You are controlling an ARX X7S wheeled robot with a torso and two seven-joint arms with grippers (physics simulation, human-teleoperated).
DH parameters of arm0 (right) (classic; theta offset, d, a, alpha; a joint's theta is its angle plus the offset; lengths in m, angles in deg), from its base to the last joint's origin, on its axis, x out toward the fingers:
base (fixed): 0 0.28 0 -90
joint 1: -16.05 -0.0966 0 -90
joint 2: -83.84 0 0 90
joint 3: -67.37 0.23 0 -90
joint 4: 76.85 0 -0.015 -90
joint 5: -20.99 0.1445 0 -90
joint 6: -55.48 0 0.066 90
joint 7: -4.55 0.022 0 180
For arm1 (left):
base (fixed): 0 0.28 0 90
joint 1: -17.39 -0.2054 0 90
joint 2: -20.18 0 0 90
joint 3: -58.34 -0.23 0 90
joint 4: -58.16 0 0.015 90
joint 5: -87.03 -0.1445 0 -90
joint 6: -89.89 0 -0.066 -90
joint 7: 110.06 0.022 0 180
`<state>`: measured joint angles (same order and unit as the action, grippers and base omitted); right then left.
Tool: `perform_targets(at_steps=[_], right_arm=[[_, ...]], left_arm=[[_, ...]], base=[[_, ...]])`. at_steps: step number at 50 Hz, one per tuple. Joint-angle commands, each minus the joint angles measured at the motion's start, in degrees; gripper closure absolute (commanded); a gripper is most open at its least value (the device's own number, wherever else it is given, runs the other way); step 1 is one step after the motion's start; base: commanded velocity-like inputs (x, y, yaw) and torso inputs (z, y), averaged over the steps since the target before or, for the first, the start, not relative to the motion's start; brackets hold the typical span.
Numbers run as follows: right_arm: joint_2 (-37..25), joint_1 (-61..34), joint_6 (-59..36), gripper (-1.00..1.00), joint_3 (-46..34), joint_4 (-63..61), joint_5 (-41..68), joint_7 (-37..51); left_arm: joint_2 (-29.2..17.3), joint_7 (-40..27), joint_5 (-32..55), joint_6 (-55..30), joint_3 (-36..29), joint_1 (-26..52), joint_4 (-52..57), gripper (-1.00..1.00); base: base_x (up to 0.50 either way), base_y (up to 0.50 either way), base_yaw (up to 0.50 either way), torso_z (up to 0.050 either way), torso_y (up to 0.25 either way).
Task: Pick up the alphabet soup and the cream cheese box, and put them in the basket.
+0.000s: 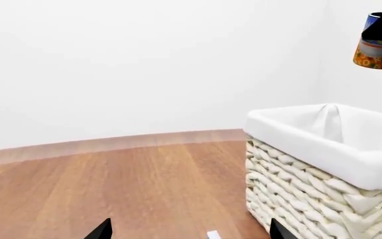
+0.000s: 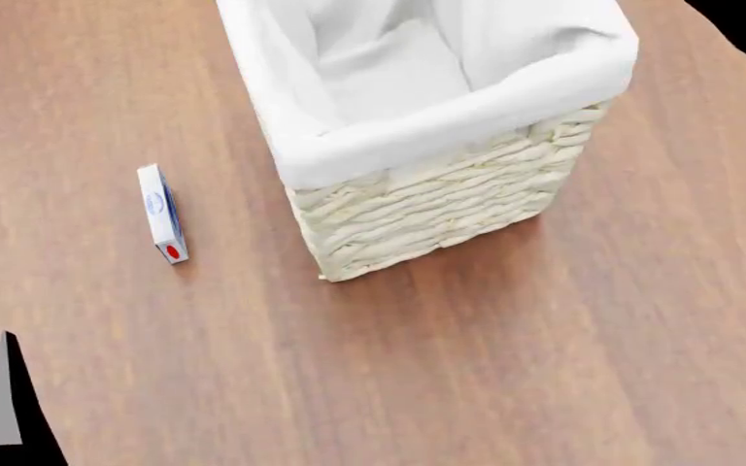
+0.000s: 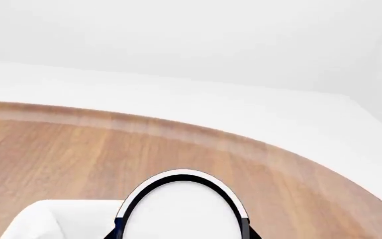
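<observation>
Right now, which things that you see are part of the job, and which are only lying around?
Part of the job:
- alphabet soup, held up in the right tool above the basket
- cream cheese box, on the floor beside the basket
- basket, nothing visible inside

Only lying around:
- nothing else; only the wooden floor and white wall

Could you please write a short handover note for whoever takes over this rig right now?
Right gripper: shut on the alphabet soup, held in the air above the basket.
Left gripper: jaws open, empty, low over the floor beside the basket.
Cream cheese box: on the floor, apart from the basket, untouched.
Done: soup lifted.
Left: release soup into the basket, then pick up and drop in the box.
</observation>
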<state>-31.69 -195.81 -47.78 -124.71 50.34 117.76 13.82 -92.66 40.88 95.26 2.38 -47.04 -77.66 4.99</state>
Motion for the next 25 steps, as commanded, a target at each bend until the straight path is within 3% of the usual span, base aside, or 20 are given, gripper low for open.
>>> perform_targets(at_steps=[1,25], right_arm=[[1.3,1.5,0.3,1.0,0.1,1.5,-4.5,-2.2],[-0.7,5.5,1.6,1.0,-0.9,-6.4,-6.7,-0.4]], left_arm=[[-0.2,-0.2,0.2,0.3,0.1,-0.3,0.0,-1.0],[-0.5,-0.3,0.6,0.9,-0.2,-0.5,-0.3,-1.0]], base=[[0.0,0.0,0.0,0.0,0.0],[0.0,0.0,0.0,0.0,0.001]])
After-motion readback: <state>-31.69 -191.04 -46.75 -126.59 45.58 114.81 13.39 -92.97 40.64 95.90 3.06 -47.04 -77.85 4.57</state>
